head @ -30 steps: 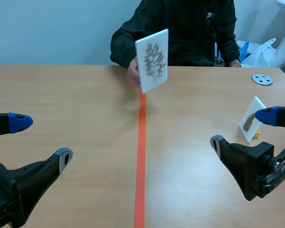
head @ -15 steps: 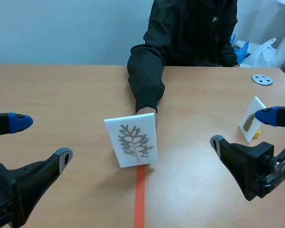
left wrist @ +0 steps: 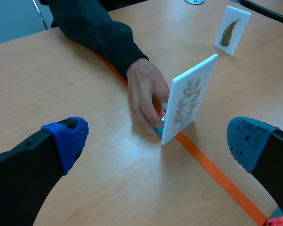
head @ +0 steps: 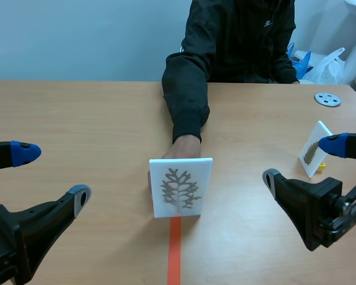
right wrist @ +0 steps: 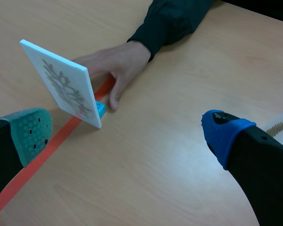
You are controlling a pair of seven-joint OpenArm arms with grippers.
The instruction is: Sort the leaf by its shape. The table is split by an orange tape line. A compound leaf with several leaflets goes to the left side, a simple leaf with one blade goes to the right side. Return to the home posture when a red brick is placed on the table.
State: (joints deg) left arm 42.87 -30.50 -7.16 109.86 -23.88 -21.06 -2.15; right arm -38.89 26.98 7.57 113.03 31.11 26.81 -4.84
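The left gripper [head: 52, 174] and right gripper [head: 303, 161] gape empty as a hand [left wrist: 146, 94] has just lowered the leaf card [head: 181, 187] onto the tape line [head: 174, 249], ready for sorting.

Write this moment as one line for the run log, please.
card: upright on tape | hand: behind card, at its base | fern card: right side | left pincer: open | right pincer: open
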